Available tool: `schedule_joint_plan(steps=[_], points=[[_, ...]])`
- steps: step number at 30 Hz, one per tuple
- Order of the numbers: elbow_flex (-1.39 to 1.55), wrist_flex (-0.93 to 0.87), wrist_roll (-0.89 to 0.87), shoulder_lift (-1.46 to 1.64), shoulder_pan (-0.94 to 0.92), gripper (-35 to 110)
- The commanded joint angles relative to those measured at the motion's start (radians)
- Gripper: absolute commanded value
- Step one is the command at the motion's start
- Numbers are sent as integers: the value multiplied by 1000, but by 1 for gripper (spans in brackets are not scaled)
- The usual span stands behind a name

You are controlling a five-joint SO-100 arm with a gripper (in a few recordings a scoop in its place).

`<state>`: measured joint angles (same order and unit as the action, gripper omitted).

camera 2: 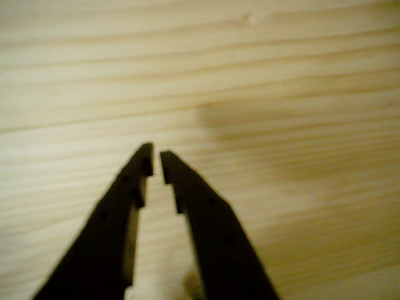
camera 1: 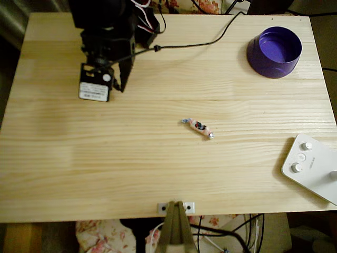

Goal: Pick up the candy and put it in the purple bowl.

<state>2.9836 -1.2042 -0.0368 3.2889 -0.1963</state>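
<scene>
The candy [camera 1: 197, 127], a tiny pink-white sweet with dark marks and twisted silvery ends, lies alone near the middle of the wooden table [camera 1: 158, 168]. The purple bowl [camera 1: 275, 51] stands upright at the far right corner, with nothing inside. My black arm sits at the far left, and its gripper [camera 1: 120, 84] points down at the boards, well to the left of the candy and far from the bowl. In the wrist view the gripper [camera 2: 156, 159] hangs over bare wood with its two black fingers [camera 2: 119, 212] almost touching and nothing between them.
A white device with knobs [camera 1: 313, 167] lies at the table's right edge, near the front. A black cable [camera 1: 210, 41] runs across the far side from the arm. A clamp [camera 1: 176, 208] grips the front edge.
</scene>
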Motion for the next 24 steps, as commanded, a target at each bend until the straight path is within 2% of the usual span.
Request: schedule_joint_plan(steps=[1,24], points=[[-12,-3,-2,11,-15,0],[-12,-3,23,11,17,0]])
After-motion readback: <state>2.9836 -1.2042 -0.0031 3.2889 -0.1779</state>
